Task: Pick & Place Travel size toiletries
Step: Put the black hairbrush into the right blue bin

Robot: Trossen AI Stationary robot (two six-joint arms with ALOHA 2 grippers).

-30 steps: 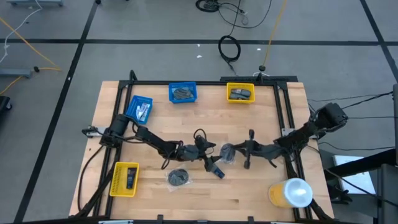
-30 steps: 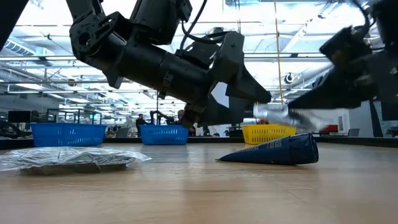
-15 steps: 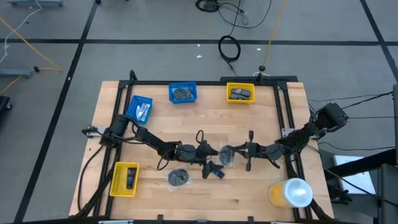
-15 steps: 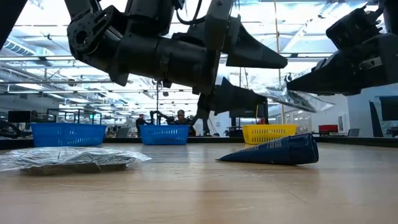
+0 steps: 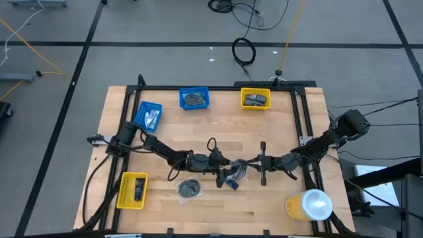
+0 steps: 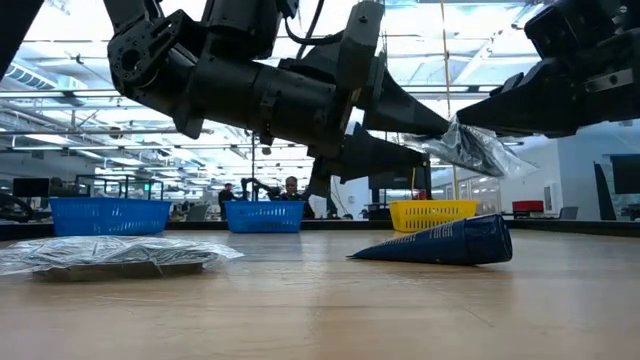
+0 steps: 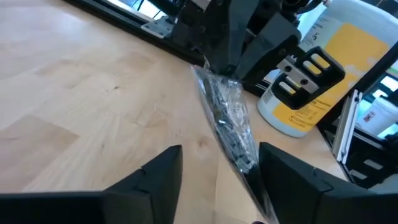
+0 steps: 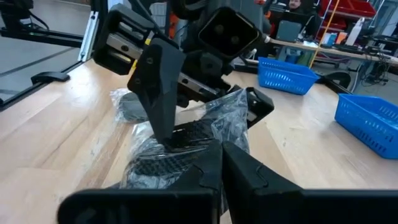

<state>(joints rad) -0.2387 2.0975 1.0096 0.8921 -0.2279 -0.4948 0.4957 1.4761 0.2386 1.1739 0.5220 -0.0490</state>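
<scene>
While the high view looked down on the table (image 5: pixel 264 205), the left gripper (image 5: pixel 223 165) and the right gripper (image 5: pixel 246 165) met nose to nose near its middle, with a clear-wrapped dark packet (image 5: pixel 236 170) between them and a dark blue tube (image 5: pixel 230 183) lying just below that packet. Left of the tube lay a round dark-grey pad (image 5: pixel 190 188) in its wrapper; farther left stood a yellow bin (image 5: pixel 132 190), and well above the tube, along the far edge, sat two blue bins (image 5: pixel 194 98) and another yellow bin (image 5: pixel 255 98), each holding small items. A large yellow-and-white cylinder (image 5: pixel 308 204) stood well to the right of the tube. From the low view, the tube (image 6: pixel 436 242) lay flat on the wood, and the packet (image 6: pixel 470 146) hung in the air above it, pinched at one end by the right gripper (image 6: pixel 452 120), while the left gripper (image 6: pixel 415 140) had its fingers spread on either side of the other end. Through the left wrist view, the packet (image 7: pixel 227 121) hung slantwise between the parted fingers (image 7: pixel 158 177), with the cylinder (image 7: pixel 323 68) beyond it. Through the right wrist view, the closed fingers (image 8: pixel 211 168) clamped the packet (image 8: pixel 186 143).
</scene>
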